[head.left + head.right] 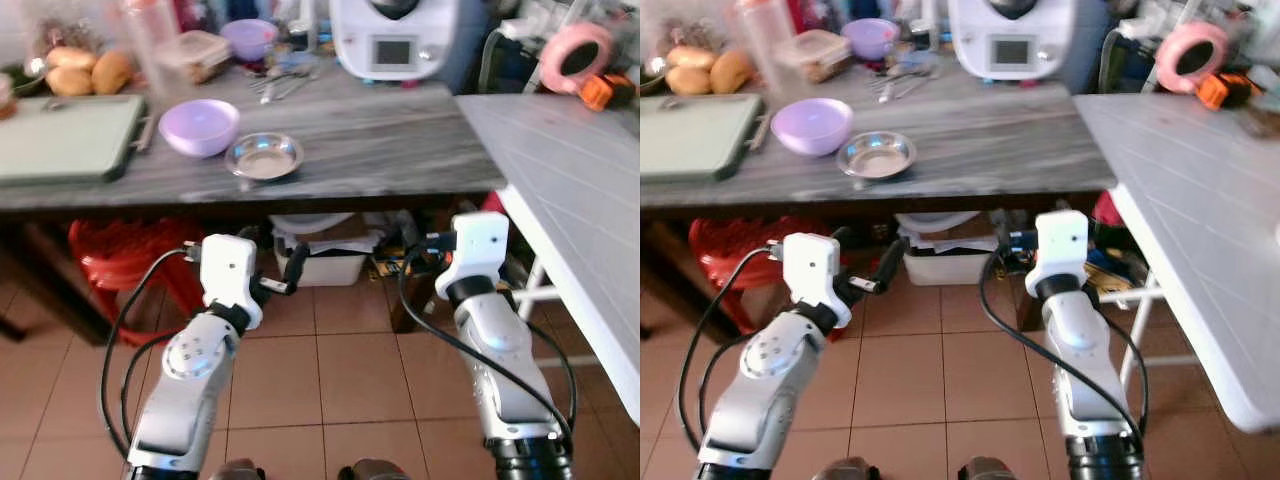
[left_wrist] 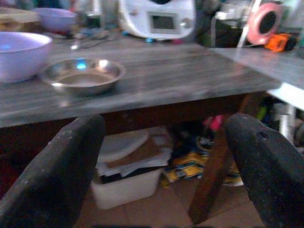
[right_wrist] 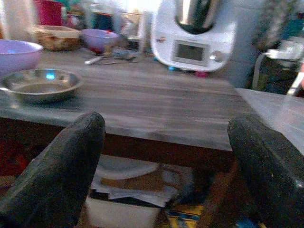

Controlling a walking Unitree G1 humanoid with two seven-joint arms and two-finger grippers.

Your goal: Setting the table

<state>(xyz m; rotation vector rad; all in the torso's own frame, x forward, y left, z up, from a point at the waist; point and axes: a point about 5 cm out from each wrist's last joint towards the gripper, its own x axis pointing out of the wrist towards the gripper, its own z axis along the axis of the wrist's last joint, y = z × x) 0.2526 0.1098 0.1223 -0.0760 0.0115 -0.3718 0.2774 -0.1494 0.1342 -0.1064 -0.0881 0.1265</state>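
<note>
Left hand [image 2: 156, 166] hung wide and empty in front of the worktop [image 1: 400, 150] edge, higher than the top, the lilac bowl [image 1: 199, 126] and steel dish [image 1: 264, 155] ahead and lower; right hand [image 3: 161, 166] likewise wide, empty. Dipping carelessly on the way forward, either could strike the edge and jolt the dish off.

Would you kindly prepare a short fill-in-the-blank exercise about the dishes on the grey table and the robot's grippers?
1. The steel dish sits beside a ____ bowl.
2. The left gripper has its fingers ____.
3. Both grippers, the right gripper included, are ____ the grey table top's height.

Missing words: purple; open; above
</note>
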